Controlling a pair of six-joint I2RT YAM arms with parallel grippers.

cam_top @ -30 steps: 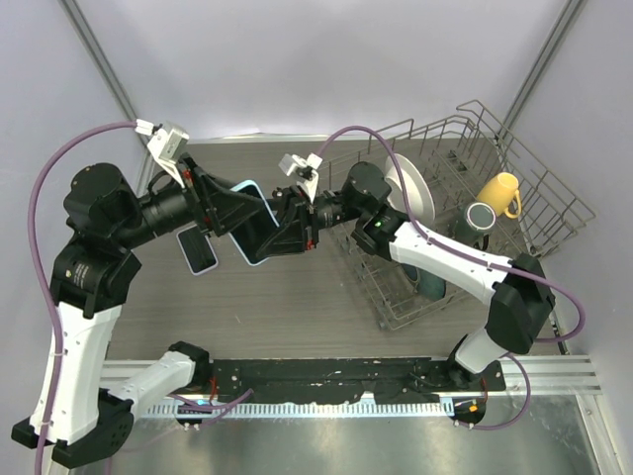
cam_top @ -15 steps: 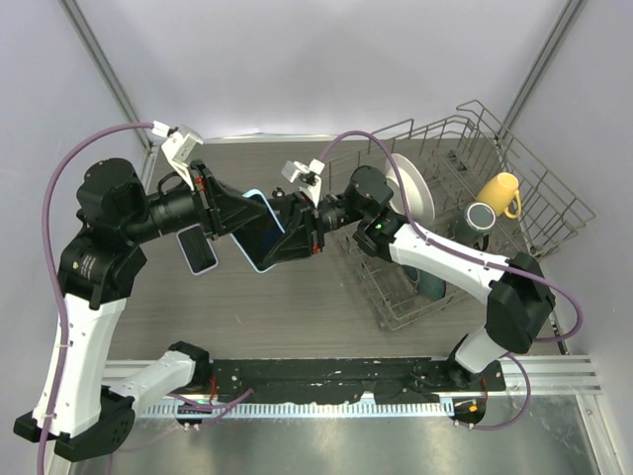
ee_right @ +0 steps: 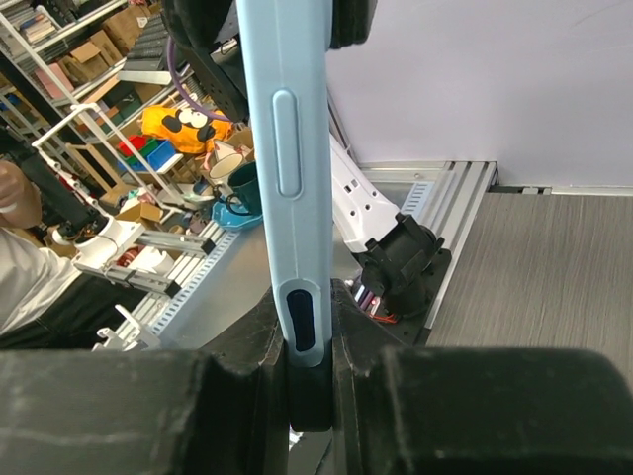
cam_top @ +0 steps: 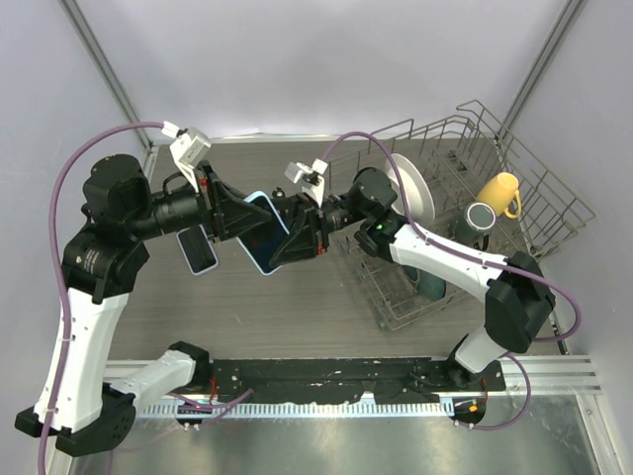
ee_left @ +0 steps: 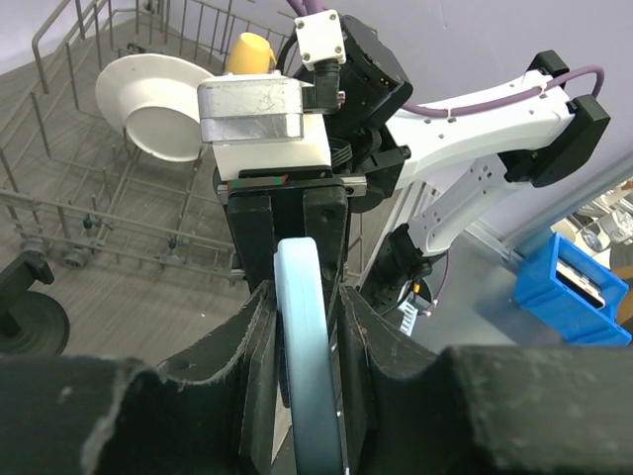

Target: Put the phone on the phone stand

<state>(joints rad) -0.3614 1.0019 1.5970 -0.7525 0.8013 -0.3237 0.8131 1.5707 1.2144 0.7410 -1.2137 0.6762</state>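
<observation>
The phone (cam_top: pixel 265 236), black-screened in a pale blue case, hangs in the air above the table between both grippers. My left gripper (cam_top: pixel 240 214) is closing on its left end. In the left wrist view the phone's edge (ee_left: pixel 309 346) sits between the fingers (ee_left: pixel 259 346). My right gripper (cam_top: pixel 294 238) is shut on its right end. In the right wrist view the phone (ee_right: pixel 292 148) stands up from the gripper (ee_right: pixel 307 307). The phone stand's black disc base (ee_left: pixel 35 322) shows at the left edge of the left wrist view. It is hidden in the top view.
A second phone (cam_top: pixel 196 248) lies flat on the table under the left arm. A wire dish rack (cam_top: pixel 534 178) at the right holds a white plate (cam_top: pixel 413 198), a yellow mug (cam_top: pixel 499 193) and a dark cup (cam_top: pixel 480 216).
Both grippers and the phone between them have shifted a little to the right. The left arm has reached further out and the right arm has drawn back.
</observation>
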